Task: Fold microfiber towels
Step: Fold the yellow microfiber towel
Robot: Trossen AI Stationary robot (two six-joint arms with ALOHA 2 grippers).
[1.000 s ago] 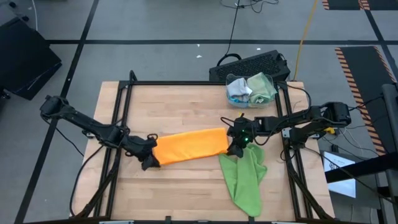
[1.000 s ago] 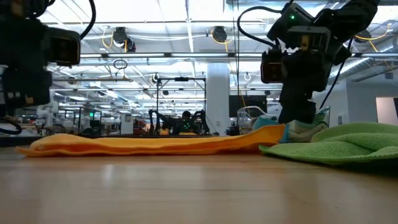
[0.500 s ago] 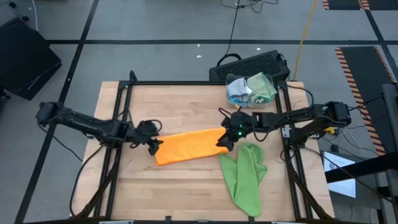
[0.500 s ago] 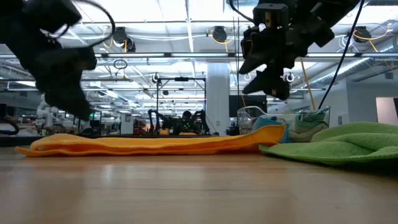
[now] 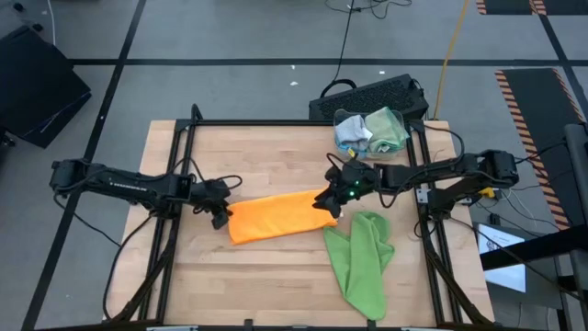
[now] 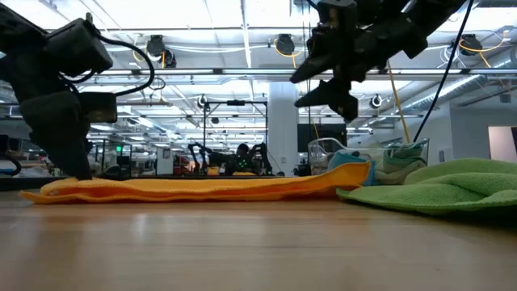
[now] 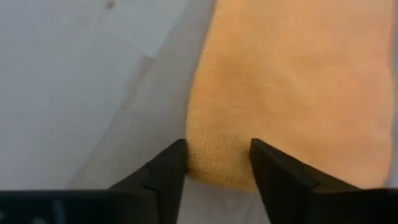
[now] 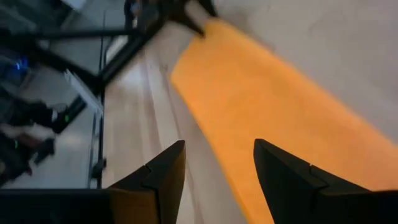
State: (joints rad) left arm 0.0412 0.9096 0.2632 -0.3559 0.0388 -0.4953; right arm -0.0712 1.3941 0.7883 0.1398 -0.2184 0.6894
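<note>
Microfiber towels: four on the table by count, though the far pile may hide more.

One orange towel (image 5: 278, 215), folded into a long band, lies flat across the middle of the table (image 5: 276, 147). The left gripper (image 5: 219, 214) stands at its left end with its fingers (image 7: 163, 175) parted; the wrist view shows the corner of the band between them, whether pinched or only straddled cannot be told. In the low view this gripper reaches down to the towel's end at table level.

The right gripper (image 5: 325, 199) hovers above the band's right end, fingers (image 8: 160, 175) apart and holding nothing; the low view shows it lifted well clear of the cloth.

One lime green towel (image 5: 362, 259), unfolded and rumpled, lies near the table's front right corner, its upper edge just beside the orange band's right end.

Two further cloths, one sage green (image 5: 388, 129) and one grey (image 5: 351, 133), are bunched together at the table's far right corner, touching each other.

One dark keyboard-like unit (image 5: 369, 95) sits just beyond the table's far edge, behind that pile.
</note>
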